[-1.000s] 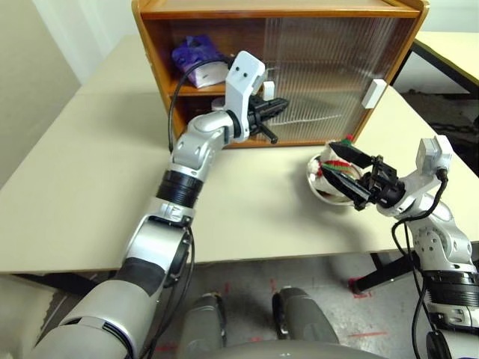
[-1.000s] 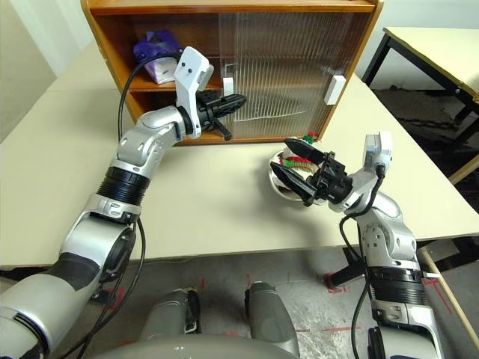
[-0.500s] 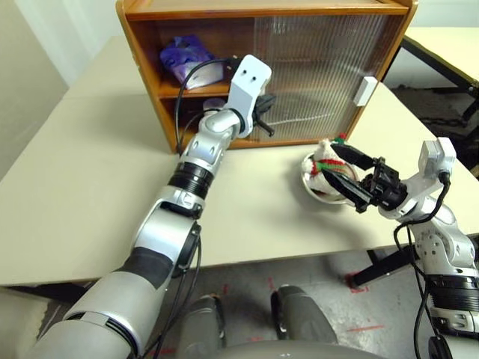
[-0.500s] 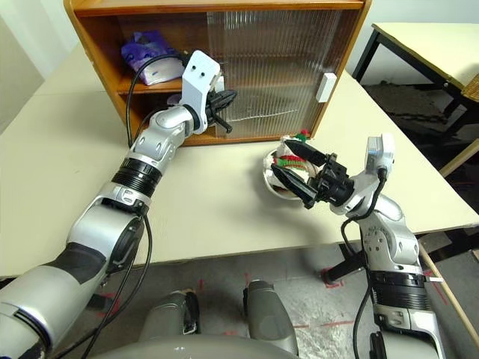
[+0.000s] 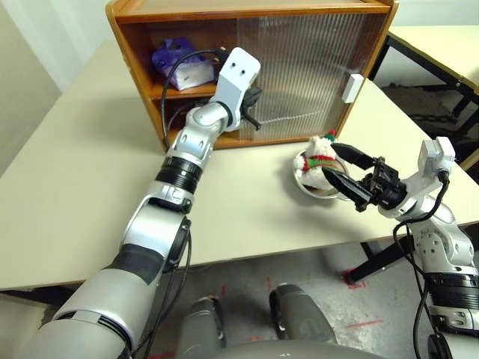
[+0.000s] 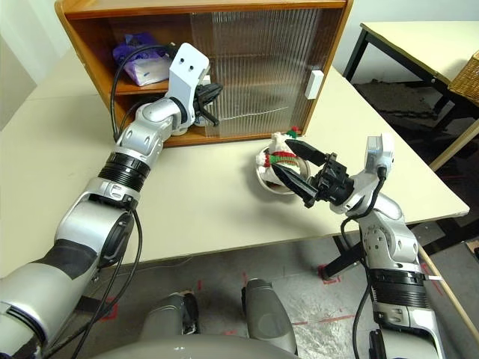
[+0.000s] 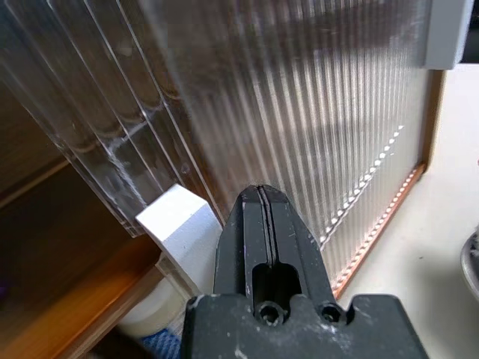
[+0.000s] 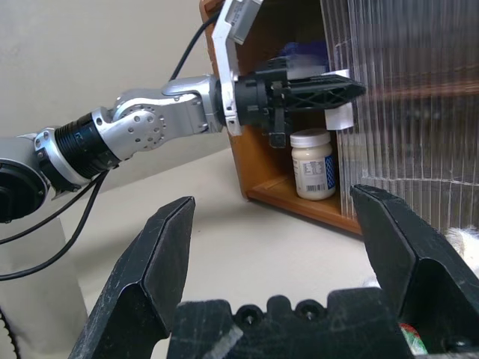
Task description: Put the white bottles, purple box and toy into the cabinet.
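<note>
The cabinet (image 5: 138, 45) stands at the back of the table, its left side open. On its upper shelf lies the purple box (image 5: 179, 63); a white bottle (image 8: 314, 164) stands on the lower shelf. My left gripper (image 6: 213, 90) is shut and empty, level, its tip at the ribbed sliding door (image 7: 314, 112) beside that door's white handle (image 7: 176, 224). The toy (image 5: 322, 153) sits in a metal bowl (image 5: 303, 183) on the table. My right gripper (image 6: 286, 158) is open, with its fingertips beside the toy and not closed on it.
The right door's white handle (image 5: 352, 87) sticks out near the cabinet's right end. The beige table (image 5: 90, 172) stretches left of my left arm. A second table (image 5: 441, 37) stands at the back right, with a gap between.
The view has swung, so the cabinet sits further left in the picture. My left gripper has rolled and moved in closer to the door's edge by the handle. The right gripper has stayed put.
</note>
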Action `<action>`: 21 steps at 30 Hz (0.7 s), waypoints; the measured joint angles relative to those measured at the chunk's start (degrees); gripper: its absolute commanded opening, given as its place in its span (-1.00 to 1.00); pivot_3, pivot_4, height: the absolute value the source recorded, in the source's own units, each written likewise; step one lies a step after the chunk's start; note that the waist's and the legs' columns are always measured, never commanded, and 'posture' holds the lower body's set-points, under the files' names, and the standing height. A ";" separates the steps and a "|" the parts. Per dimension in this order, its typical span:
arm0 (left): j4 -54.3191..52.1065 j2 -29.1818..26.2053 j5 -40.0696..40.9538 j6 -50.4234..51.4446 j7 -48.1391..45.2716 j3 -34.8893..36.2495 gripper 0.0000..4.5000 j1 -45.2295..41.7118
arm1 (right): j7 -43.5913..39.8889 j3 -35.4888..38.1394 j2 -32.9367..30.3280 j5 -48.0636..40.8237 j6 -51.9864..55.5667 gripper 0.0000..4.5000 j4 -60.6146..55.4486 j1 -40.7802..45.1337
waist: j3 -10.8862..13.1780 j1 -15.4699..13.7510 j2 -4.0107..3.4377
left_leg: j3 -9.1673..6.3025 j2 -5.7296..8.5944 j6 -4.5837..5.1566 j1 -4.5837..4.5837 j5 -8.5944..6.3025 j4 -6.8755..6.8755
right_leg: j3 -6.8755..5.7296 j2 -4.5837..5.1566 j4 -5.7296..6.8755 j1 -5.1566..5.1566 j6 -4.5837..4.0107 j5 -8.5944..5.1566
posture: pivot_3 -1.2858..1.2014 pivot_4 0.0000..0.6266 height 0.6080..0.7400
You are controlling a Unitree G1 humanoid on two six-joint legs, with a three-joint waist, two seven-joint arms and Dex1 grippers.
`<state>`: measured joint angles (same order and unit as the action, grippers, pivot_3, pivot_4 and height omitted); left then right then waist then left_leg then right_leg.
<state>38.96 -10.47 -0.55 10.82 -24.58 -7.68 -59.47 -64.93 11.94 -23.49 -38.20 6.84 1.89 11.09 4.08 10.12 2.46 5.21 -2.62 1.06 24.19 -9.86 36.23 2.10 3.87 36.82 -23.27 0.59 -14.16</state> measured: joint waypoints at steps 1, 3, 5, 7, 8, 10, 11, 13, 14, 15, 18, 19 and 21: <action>-0.35 -0.26 0.00 0.18 0.06 0.07 -0.99 0.15 | -0.12 -0.01 0.00 0.00 0.00 1.00 0.14 0.11 | 0.00 -0.02 0.00 | 0.00 0.00 0.00 -0.01 0.00 0.00 | -0.01 0.01 0.00 0.00 -0.01 0.02 | -0.06 -0.91 1.00; -1.17 -0.94 0.01 0.41 0.16 0.28 -0.99 0.86 | -0.35 0.00 -0.01 0.00 -0.01 1.00 0.34 0.41 | 0.00 0.01 0.00 | -0.03 0.01 0.00 -0.04 0.00 -0.01 | -0.01 0.01 0.00 0.00 -0.03 0.09 | -0.06 -0.90 1.00; -2.08 -1.54 0.01 0.53 0.18 0.37 -0.99 1.53 | -0.62 0.00 -0.06 0.01 -0.04 1.00 0.41 0.48 | 0.01 0.02 0.00 | -0.08 0.01 0.00 -0.05 0.00 -0.02 | -0.05 0.01 0.00 0.00 -0.02 0.12 | -0.05 -0.90 1.00; -2.17 -2.19 0.01 0.79 0.18 0.38 -0.99 1.57 | -0.82 0.00 -0.07 0.01 -0.07 1.00 0.54 0.57 | 0.02 0.01 -0.01 | -0.15 0.01 0.00 -0.06 0.00 -0.05 | -0.08 0.01 0.00 0.00 -0.02 0.14 | -0.05 -0.91 1.00; -2.22 -2.49 0.01 0.93 0.18 0.40 -0.99 1.60 | -0.86 0.00 -0.07 0.01 -0.10 1.00 0.69 0.62 | 0.02 0.01 -0.01 | -0.22 0.01 -0.01 -0.07 0.00 -0.05 | -0.11 0.01 0.00 0.00 -0.02 0.15 | -0.05 -0.91 1.00; -2.46 -3.11 0.01 1.16 0.18 0.39 -0.99 1.71 | -0.92 0.00 -0.07 0.02 -0.12 1.00 0.96 0.82 | 0.07 0.01 -0.03 | -0.43 0.04 -0.01 -0.06 -0.01 -0.05 | -0.16 0.01 0.00 0.01 -0.04 0.17 | -0.05 -0.91 1.00; -2.59 -3.52 0.00 1.31 0.18 0.40 -0.99 1.77 | -0.96 0.00 -0.07 0.03 -0.15 1.00 1.11 0.96 | 0.09 0.01 -0.04 | -0.52 0.07 -0.01 -0.06 -0.01 -0.06 | -0.19 0.01 -0.01 0.00 -0.04 0.17 | -0.04 -0.91 1.00; -2.87 -4.16 0.00 1.54 0.19 0.40 -0.99 2.00 | -1.08 0.00 -0.07 0.05 -0.32 1.00 1.64 1.18 | 0.10 0.01 -0.03 | -0.69 0.15 -0.01 -0.07 -0.01 -0.09 | -0.26 0.00 -0.01 0.01 -0.04 0.18 | -0.04 -0.91 1.00; -3.13 -4.50 0.00 1.58 0.21 0.40 -0.99 2.22 | -1.16 0.00 -0.07 0.07 -0.45 1.00 1.99 1.30 | 0.10 0.00 -0.03 | -0.79 0.23 -0.01 -0.07 -0.01 -0.12 | -0.28 0.01 -0.01 0.01 -0.05 0.18 | -0.04 -0.91 1.00; -3.47 -4.95 0.00 1.62 0.32 0.42 -0.99 2.52 | -1.33 0.00 -0.08 0.08 -0.55 1.00 2.39 1.46 | 0.12 0.00 -0.04 | -0.98 0.37 -0.01 -0.07 -0.01 -0.16 | -0.29 0.02 -0.01 0.01 -0.05 0.20 | -0.04 -0.91 1.00; -4.24 -6.19 0.00 2.02 0.46 0.57 -0.99 3.11 | -1.76 0.00 -0.08 0.08 -0.62 1.00 2.91 1.76 | 0.21 -0.07 -0.10 | -1.55 0.76 -0.01 -0.08 -0.01 -0.23 | -0.31 0.05 -0.01 0.01 -0.05 0.21 | -0.03 -0.90 1.00; -4.45 -6.34 0.00 2.10 0.54 0.83 -0.99 3.36 | -1.90 0.00 -0.08 0.08 -0.62 1.00 3.01 1.87 | 0.24 -0.13 -0.12 | -1.61 0.80 -0.01 -0.08 -0.01 -0.24 | -0.32 0.06 -0.01 0.02 -0.05 0.22 | -0.03 -0.90 1.00; -4.68 -6.59 0.00 2.21 0.92 0.94 -0.99 3.65 | -2.07 -0.01 -0.08 0.08 -0.63 1.00 3.27 2.13 | 0.27 -0.23 -0.10 | -1.68 0.82 -0.01 -0.07 -0.01 -0.23 | -0.37 0.08 -0.02 0.04 -0.05 0.22 | -0.02 -0.90 1.00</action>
<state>34.28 -17.05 -0.55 13.02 -23.66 -6.74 -55.82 -67.00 11.93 -23.58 -38.12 6.21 5.16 13.22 4.36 9.89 2.36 3.53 -1.80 1.05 24.12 -9.87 36.00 1.73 3.95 36.79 -23.23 0.54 -13.94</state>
